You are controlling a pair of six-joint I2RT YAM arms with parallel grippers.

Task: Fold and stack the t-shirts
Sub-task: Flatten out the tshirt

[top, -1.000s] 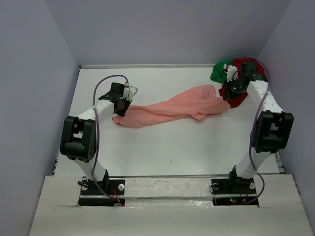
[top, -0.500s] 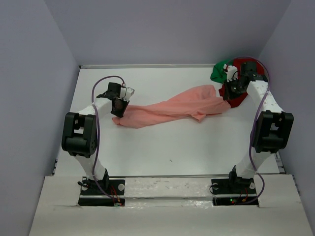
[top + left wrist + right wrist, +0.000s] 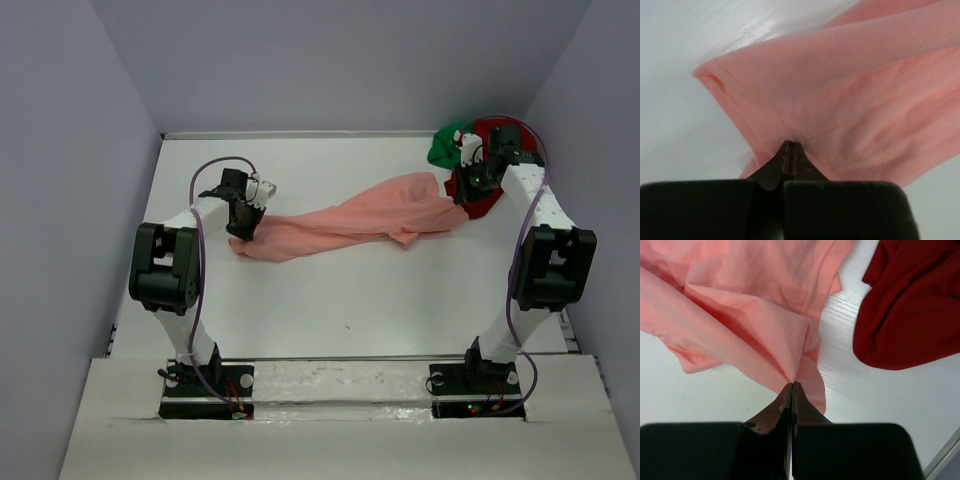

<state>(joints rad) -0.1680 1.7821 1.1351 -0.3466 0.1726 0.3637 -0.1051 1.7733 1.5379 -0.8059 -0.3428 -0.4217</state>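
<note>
While the left gripper (image 3: pixel 788 150) pinches shut on the hemmed left end of the salmon-pink t-shirt (image 3: pixel 345 225), stretched across the table (image 3: pixel 330 300), the right gripper (image 3: pixel 792 390) is clamped on its right end, just beside the dark red t-shirt (image 3: pixel 910 315) and the green t-shirt (image 3: pixel 443 145).

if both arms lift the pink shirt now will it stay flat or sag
Likely floppy: the pink shirt lies in soft folds. Pinched only at its ends by the left tool and right tool, its middle would probably sag.
</note>
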